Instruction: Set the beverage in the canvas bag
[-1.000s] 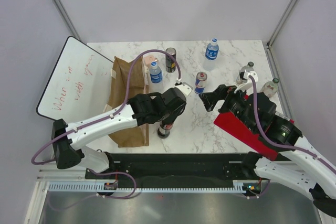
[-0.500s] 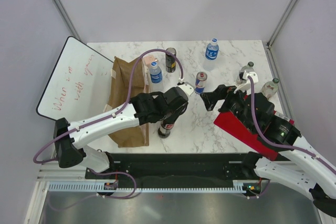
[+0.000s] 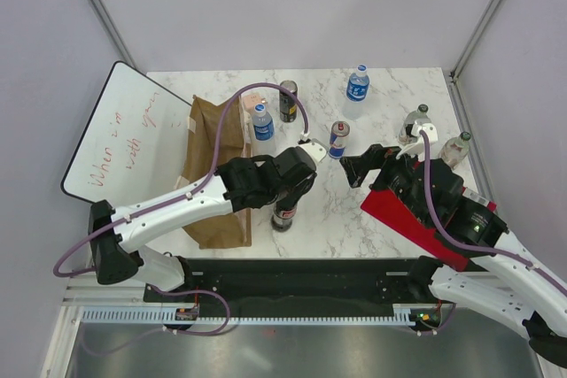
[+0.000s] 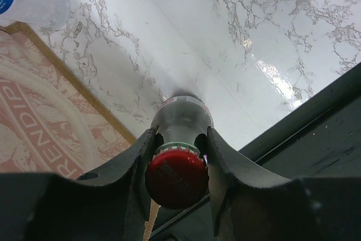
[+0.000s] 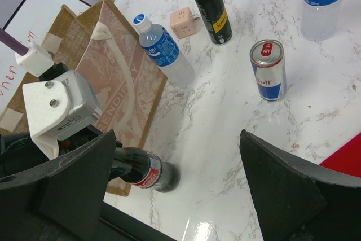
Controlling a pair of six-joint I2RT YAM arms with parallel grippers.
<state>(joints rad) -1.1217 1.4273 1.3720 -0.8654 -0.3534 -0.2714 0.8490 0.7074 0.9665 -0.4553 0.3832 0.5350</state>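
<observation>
While the top view hides the grip, the wrist view shows the left gripper [image 4: 179,139] clamping the cola bottle [image 4: 181,112]; the right gripper [image 5: 176,137] is wide open.

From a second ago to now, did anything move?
The left gripper, shut on the cola bottle at its neck, has shifted it a tiny bit to the right. Nothing was let go. The bag, cans and open right gripper stayed put.
</observation>
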